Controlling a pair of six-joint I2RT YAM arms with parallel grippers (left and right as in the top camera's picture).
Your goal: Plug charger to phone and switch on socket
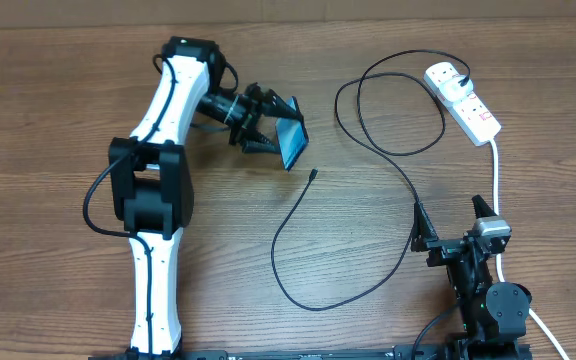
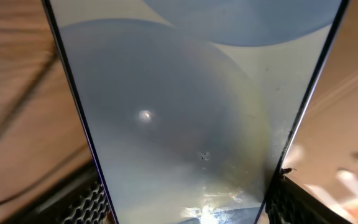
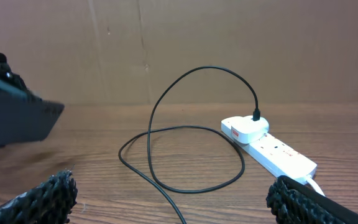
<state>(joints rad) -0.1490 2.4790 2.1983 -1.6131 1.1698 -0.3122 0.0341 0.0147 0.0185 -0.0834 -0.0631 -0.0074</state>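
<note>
My left gripper is shut on the phone and holds it tilted above the table. In the left wrist view the phone's pale blue screen fills the frame between the fingers. The black charger cable is plugged into the white socket strip at the far right. It loops across the table, and its connector tip lies loose on the wood just below the phone. My right gripper is open and empty near the front right. It faces the cable loop and the socket.
The strip's thick white cord runs down the right side past my right arm. The cable's long slack curve lies in the front middle. The left gripper with the phone shows dark at the left of the right wrist view.
</note>
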